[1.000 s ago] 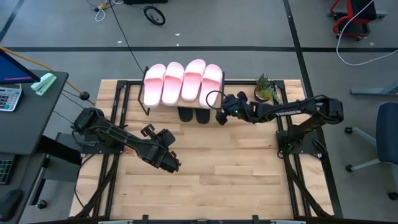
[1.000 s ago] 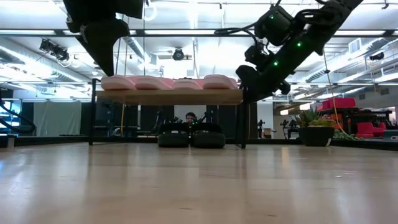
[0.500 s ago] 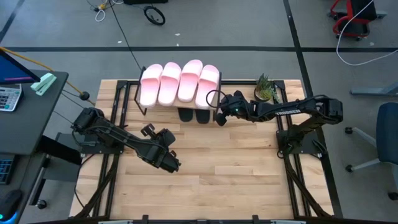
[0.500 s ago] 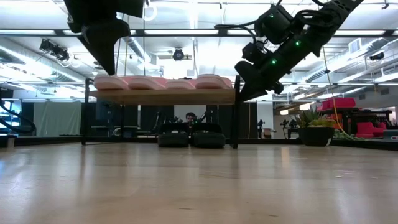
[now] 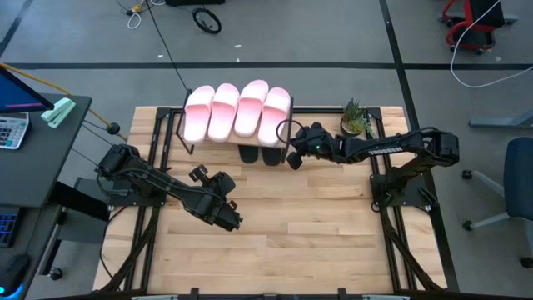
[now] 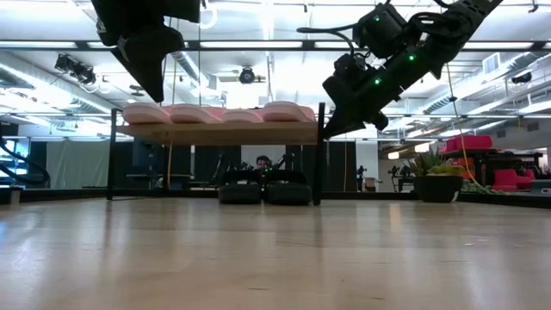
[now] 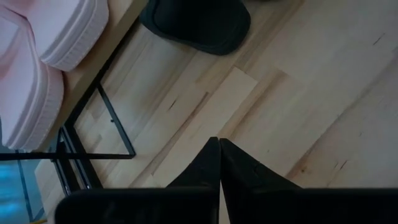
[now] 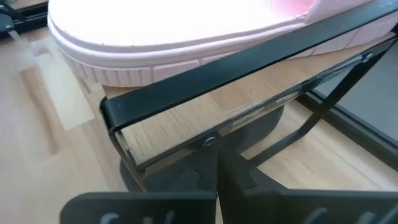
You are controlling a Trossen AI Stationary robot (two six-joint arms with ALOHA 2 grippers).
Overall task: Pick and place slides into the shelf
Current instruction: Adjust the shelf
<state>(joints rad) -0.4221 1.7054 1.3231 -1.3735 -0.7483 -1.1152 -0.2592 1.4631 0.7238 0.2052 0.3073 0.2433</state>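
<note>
The shelf [image 6: 225, 133], a wooden plank on a thin black frame, stands on its legs at the table's far middle. Several pink slides [image 5: 237, 112] lie side by side on its top. Two black slides [image 5: 258, 155] lie on the table under it. My right gripper [image 5: 291, 158] is shut at the shelf's right end, just below the plank. My left gripper [image 5: 235, 222] hangs shut above the bare table nearer the front, to the left of centre, touching nothing. My right gripper has its shut fingertips [image 8: 216, 163] against the shelf's black frame bar [image 8: 208, 142] at the right end, just under the plank. The fingers come from the table's right, slanting down. The shelf stands on its legs, with the pink slides lying on it.
A small potted plant [image 5: 356, 119] stands at the table's far right, behind my right arm. Black rails [image 5: 162, 137] run along the table's left and right sides. The near half of the wooden table [image 5: 316, 242] is bare boards.
The shelf with the pink slides on it has slid toward the table's left edge, and my shut right gripper has followed at its right end. The black slides have stayed where they were.
</note>
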